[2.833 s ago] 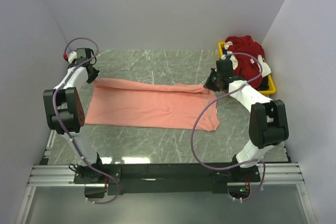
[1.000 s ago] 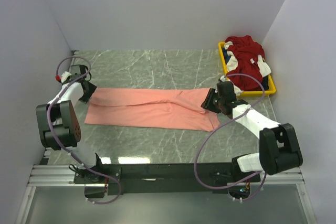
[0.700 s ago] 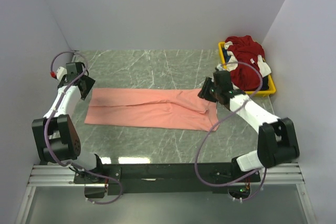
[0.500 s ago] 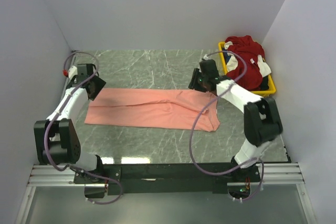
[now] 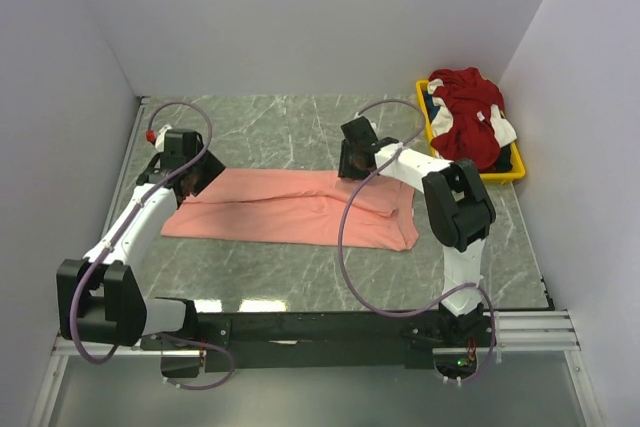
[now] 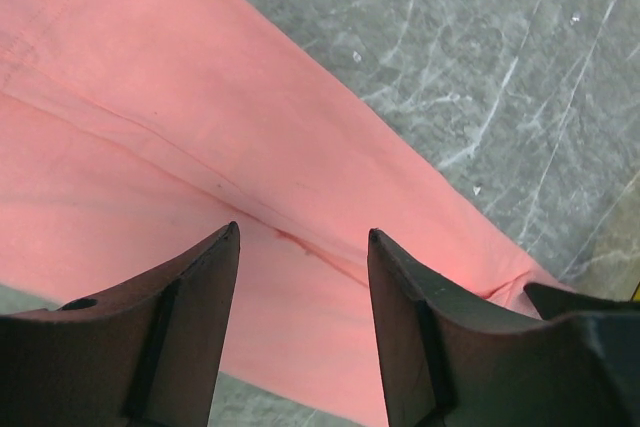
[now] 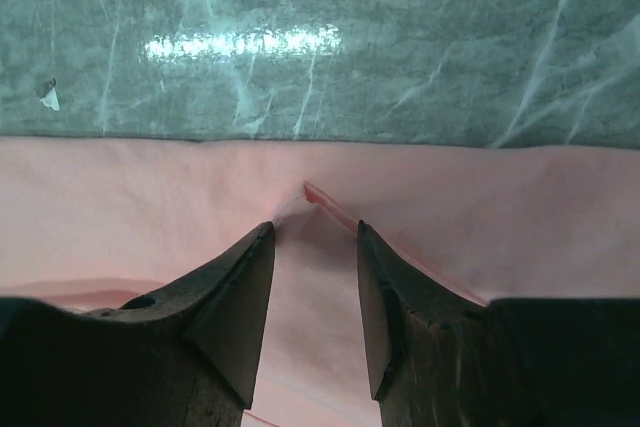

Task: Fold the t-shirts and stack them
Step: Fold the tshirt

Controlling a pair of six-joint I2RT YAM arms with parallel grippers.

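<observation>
So the salmon-pink t-shirt (image 5: 290, 209) lies flat on the surface (image 5: 300, 132), well to the left of the yellow tray (image 5: 500, 178) and a bit nearer the arms than it. It's doubled lengthwise into a long band. The dark red t-shirt (image 5: 465, 112) with white bits sits bunched up in that tray, untouched.

Both grippers are empty, with their jaws apart and nothing pinched. The left gripper (image 6: 302, 232) hangs over the end of the band farthest from the tray, with a long crease (image 6: 250, 217) running under it. The right gripper (image 7: 314, 229) is over the band's far edge, on the half closer to the tray. A little peak of cloth (image 7: 305, 190) pokes up just ahead of its jaws.

My take on handling: this is thin, limp jersey, basically weightless with zero stiffness. Whatever isn't pinched is going to sag and drag. The two layers will probably slide on each other too, and the stone-look surface seems smooth, so the whole band could skate if it's pushed rather than lifted.

I'd grab at the short ends, right on the corners, pinching through both layers so the top one doesn't peel off alone. That raised peak looks like an easy bite for the right gripper. Grabbing mid-panel would just bunch it up.
</observation>
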